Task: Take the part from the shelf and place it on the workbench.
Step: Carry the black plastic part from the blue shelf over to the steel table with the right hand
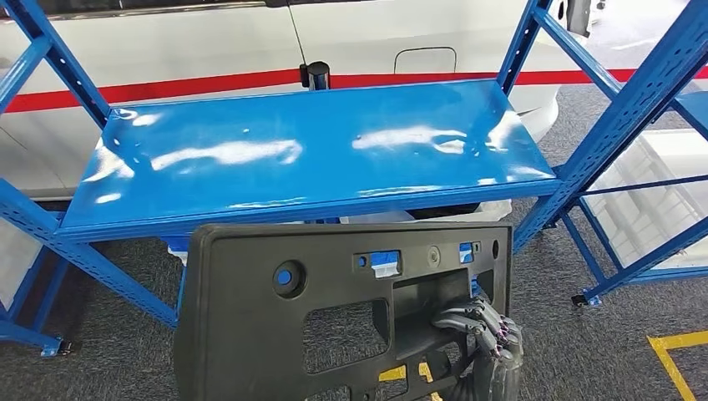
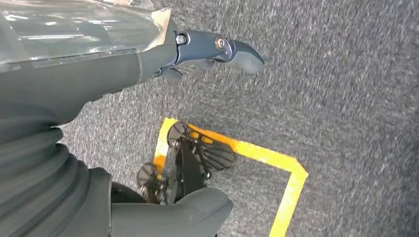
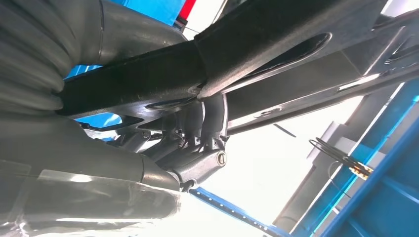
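part [image 1: 334, 309]: black flat plastic panel with cutouts | upright | before blue shelf [image 1: 309, 154]

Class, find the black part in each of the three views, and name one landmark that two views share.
Head view: the black part fills the lower middle, in front of the blue shelf, held by the right hand.
Left wrist view: not in it.
Right wrist view: it runs across the upper half.
Shared landmark: the blue shelf.

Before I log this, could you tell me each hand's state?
Left hand: open, holding nothing.
Right hand: gripping the black panel.
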### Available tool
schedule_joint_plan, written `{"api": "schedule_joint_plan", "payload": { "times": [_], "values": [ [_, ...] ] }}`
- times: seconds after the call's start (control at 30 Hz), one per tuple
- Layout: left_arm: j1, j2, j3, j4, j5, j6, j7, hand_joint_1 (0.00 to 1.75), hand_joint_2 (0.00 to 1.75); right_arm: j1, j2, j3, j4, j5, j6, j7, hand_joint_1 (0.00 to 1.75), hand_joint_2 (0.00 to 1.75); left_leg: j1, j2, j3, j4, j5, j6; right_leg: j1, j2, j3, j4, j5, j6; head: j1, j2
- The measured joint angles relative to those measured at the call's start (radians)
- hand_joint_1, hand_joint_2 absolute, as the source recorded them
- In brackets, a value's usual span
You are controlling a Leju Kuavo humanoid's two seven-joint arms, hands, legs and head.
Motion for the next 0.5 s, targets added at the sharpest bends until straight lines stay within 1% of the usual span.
{"api": "schedule_joint_plan", "payload": {
  "times": [0.03,0.07,0.1,0.17,0.2,0.23,0.27,0.3,0.33,0.37,0.4,0.43,0.47,0.5],
  "values": [
    [0.0,-0.001,0.0,0.0,0.0,0.0,0.0,0.0,1.75,-0.005,-0.001,0.004,0.002,0.001,0.005,0.002,1.75,1.75,-0.002,0.0,-0.003,0.005,0.001,-0.005,0.001,0.001,0.028,-0.056,0.015,-0.002,-0.001,0.0],
    [-0.001,-0.001,0.0,0.0,-0.001,-0.001,0.0,0.0,1.75,-0.008,-0.001,0.007,0.003,0.001,0.01,0.005,1.75,1.75,-0.004,0.0,-0.006,0.008,0.002,-0.01,0.003,0.002,0.041,-0.086,0.023,-0.007,-0.001,0.0],
    [-0.001,-0.001,0.0,0.0,-0.001,-0.002,-0.001,0.0,1.75,-0.01,-0.001,0.01,0.005,0.001,0.014,0.006,1.75,1.75,-0.005,0.0,-0.008,0.011,0.004,-0.017,0.007,0.002,0.04,-0.094,0.026,-0.013,-0.002,0.0],
    [0.0,-0.001,-0.001,0.0,-0.003,-0.003,-0.002,0.0,1.75,-0.01,-0.002,0.013,0.007,0.001,0.019,0.008,1.75,1.75,0.0,-0.002,-0.013,0.013,0.006,-0.029,0.004,0.002,0.037,-0.094,0.035,-0.028,-0.002,0.0],
    [0.0,-0.001,-0.001,0.0,-0.004,-0.003,-0.003,0.0,1.75,-0.011,-0.002,0.014,0.008,0.001,0.02,0.008,1.75,1.75,0.002,-0.004,-0.02,0.027,-0.007,-0.035,0.0,0.001,0.036,-0.094,0.041,-0.036,-0.003,0.0],
    [0.0,0.0,-0.001,0.0,-0.005,-0.004,-0.003,0.0,1.75,-0.011,-0.001,0.016,0.009,0.0,0.021,0.008,1.75,1.75,0.004,-0.006,-0.034,0.059,-0.035,-0.04,-0.004,0.0,0.034,-0.095,0.047,-0.045,-0.006,0.0],
    [0.0,0.0,-0.002,0.0,-0.006,-0.004,-0.004,0.0,1.75,-0.011,-0.001,0.017,0.01,0.0,0.021,0.008,1.75,1.75,0.007,-0.007,-0.055,0.112,-0.074,-0.046,-0.006,-0.001,0.031,-0.095,0.052,-0.052,-0.008,0.0],
    [0.0,-0.001,-0.002,0.0,-0.007,-0.005,-0.004,0.0,1.75,-0.011,-0.001,0.017,0.011,-0.001,0.021,0.008,1.75,1.75,0.008,-0.007,-0.08,0.178,-0.115,-0.051,-0.005,-0.002,0.024,-0.095,0.057,-0.057,-0.011,0.0],
    [0.0,-0.001,-0.003,0.0,-0.009,-0.005,-0.004,0.0,1.75,-0.011,-0.001,0.018,0.013,-0.001,0.021,0.008,1.75,1.75,0.009,-0.007,-0.103,0.243,-0.146,-0.055,-0.004,-0.003,0.019,-0.094,0.061,-0.058,-0.012,0.0],
    [0.001,-0.001,-0.003,0.0,-0.01,-0.006,-0.004,0.0,1.75,-0.011,-0.001,0.018,0.014,-0.001,0.021,0.008,1.75,1.75,0.01,-0.007,-0.115,0.284,-0.16,-0.058,-0.003,-0.003,0.014,-0.094,0.064,-0.057,-0.012,0.0],
    [0.001,-0.001,-0.004,0.0,-0.01,-0.007,-0.004,0.0,1.75,-0.011,-0.001,0.018,0.015,-0.001,0.021,0.008,1.75,1.75,0.012,-0.007,-0.108,0.289,-0.156,-0.059,-0.003,-0.003,0.011,-0.093,0.067,-0.056,-0.012,0.0],
    [0.001,0.0,-0.004,0.0,-0.011,-0.008,-0.004,0.0,1.75,-0.011,-0.001,0.018,0.016,-0.001,0.021,0.008,1.75,1.75,0.013,-0.007,-0.081,0.253,-0.135,-0.058,-0.003,-0.003,0.009,-0.093,0.069,-0.054,-0.012,0.0],
    [0.001,0.0,-0.005,0.0,-0.012,-0.009,-0.004,0.0,1.75,-0.011,-0.001,0.018,0.016,-0.001,0.021,0.009,1.75,1.75,0.014,-0.007,-0.039,0.187,-0.105,-0.056,-0.003,-0.003,0.008,-0.093,0.071,-0.053,-0.012,0.0],
    [0.0,0.001,-0.006,0.0,-0.014,-0.01,-0.004,0.0,1.75,-0.011,-0.001,0.018,0.016,-0.001,0.021,0.009,1.75,1.75,0.015,-0.008,0.006,0.111,-0.081,-0.052,-0.002,-0.002,0.008,-0.092,0.073,-0.05,-0.012,0.0]
  ]
}}
